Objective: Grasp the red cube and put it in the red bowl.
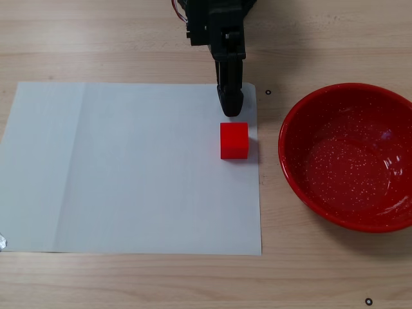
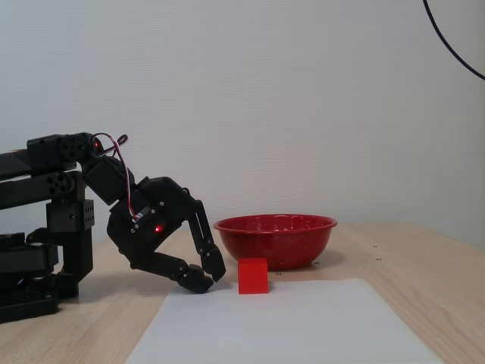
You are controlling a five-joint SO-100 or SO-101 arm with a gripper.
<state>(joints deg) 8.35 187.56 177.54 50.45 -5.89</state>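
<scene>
Resting on the white paper [image 1: 129, 167] near its edge toward the red bowl [image 1: 296, 174], the red cube [image 1: 234, 140] lies untouched while the hand [image 2: 206, 277], its fingertips nearly together and empty, hangs low just short of it, seemingly lined up for approach.

Matt red cube [image 1: 234, 140]; glossy speckled red bowl [image 1: 302, 187]; smooth white paper sheet [image 1: 129, 174]; wood-grain table [image 1: 96, 45].
</scene>
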